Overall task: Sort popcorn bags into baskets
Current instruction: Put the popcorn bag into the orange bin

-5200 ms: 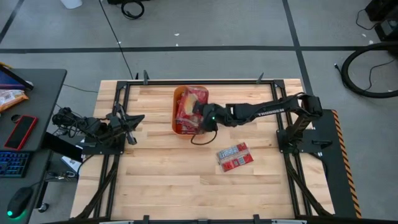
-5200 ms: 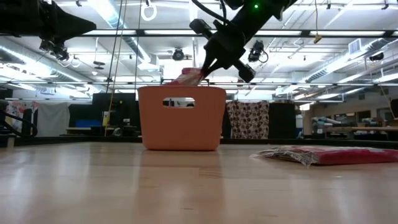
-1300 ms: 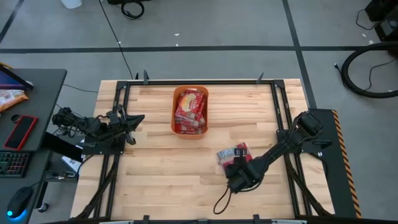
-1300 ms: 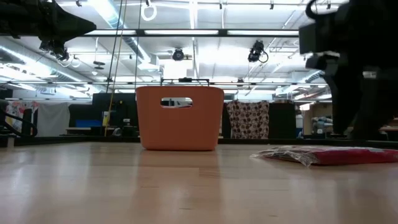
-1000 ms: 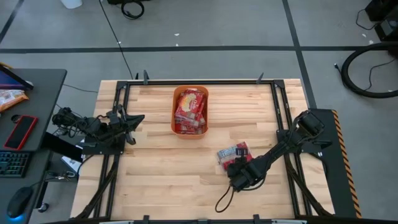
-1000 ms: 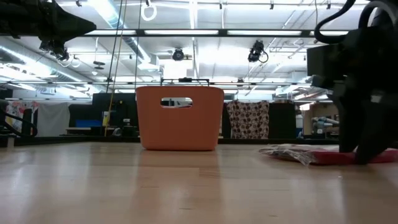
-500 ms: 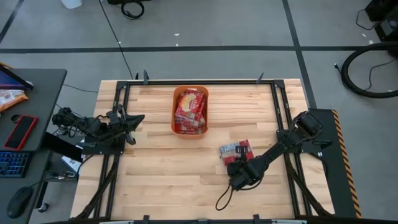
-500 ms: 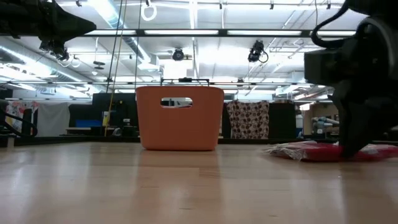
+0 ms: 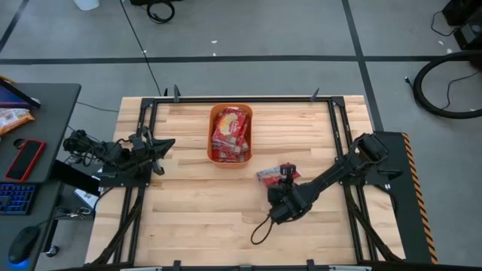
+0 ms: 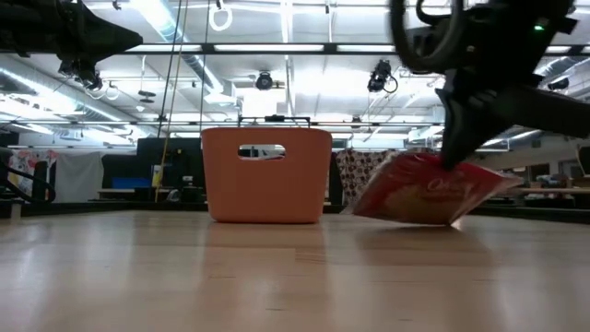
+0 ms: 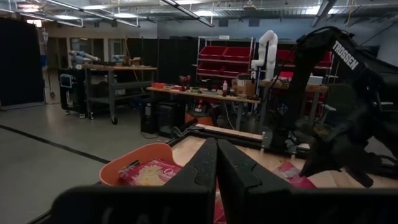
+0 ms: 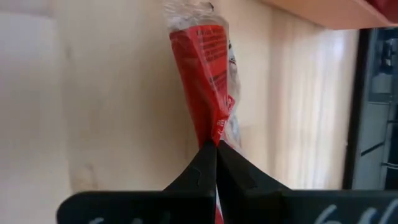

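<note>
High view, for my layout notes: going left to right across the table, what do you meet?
Left tool, parked at the left edge → orange basket holding popcorn bags → right tool, shut on a lifted popcorn bag.

The right arm (image 9: 331,175) reaches from its base at the table's 3 o'clock edge toward 8 o'clock, stretched low and nearly straight, ending just right of the table's centre. Its wrist is turned so the right gripper (image 9: 282,179) points down and toward 9 o'clock. The fingers (image 12: 202,163) are pressed together, pinching the edge of a bag (image 10: 429,189), which hangs tilted with one corner near the tabletop.

The left arm (image 9: 120,154) sits folded over its base at the 9 o'clock edge, well above the table in the low view. The left gripper (image 9: 162,144) points toward 3 o'clock, its fingers (image 11: 205,165) closed against each other, holding nothing.
</note>
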Robot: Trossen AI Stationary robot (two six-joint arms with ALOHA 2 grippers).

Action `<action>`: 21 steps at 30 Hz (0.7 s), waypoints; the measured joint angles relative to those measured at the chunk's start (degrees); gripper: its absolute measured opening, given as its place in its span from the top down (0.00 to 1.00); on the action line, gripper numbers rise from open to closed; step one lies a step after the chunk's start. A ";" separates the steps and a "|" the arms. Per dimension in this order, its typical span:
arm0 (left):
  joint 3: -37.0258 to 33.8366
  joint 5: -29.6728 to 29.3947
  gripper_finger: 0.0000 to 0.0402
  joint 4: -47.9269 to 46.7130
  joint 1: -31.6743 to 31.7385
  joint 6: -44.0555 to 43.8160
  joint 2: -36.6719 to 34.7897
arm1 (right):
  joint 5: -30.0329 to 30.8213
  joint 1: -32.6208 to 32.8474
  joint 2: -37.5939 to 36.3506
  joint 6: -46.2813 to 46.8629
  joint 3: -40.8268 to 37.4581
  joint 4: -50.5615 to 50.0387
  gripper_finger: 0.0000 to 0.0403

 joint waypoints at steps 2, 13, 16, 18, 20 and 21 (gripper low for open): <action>0.00 0.00 0.97 0.01 0.00 -0.17 0.00 | 1.15 -0.68 -0.01 -0.23 0.85 -1.17 0.99; 0.00 0.00 0.97 0.00 0.00 -0.13 0.01 | 11.54 -4.04 -0.09 5.57 7.51 -12.94 1.00; 0.00 0.00 0.97 0.00 0.00 -0.13 -0.02 | 13.95 -5.37 -0.12 5.83 9.89 -15.00 1.00; 0.00 0.00 0.97 0.00 0.00 -0.13 -0.01 | 15.85 -6.47 -0.12 5.29 11.31 -15.93 1.00; 0.00 0.00 0.97 0.00 0.00 -0.13 0.00 | 17.26 -7.92 -0.12 4.40 12.51 -16.48 1.00; 0.00 0.00 0.97 0.00 0.00 -0.16 -0.02 | 17.78 -8.82 -0.12 3.71 13.02 -16.46 1.00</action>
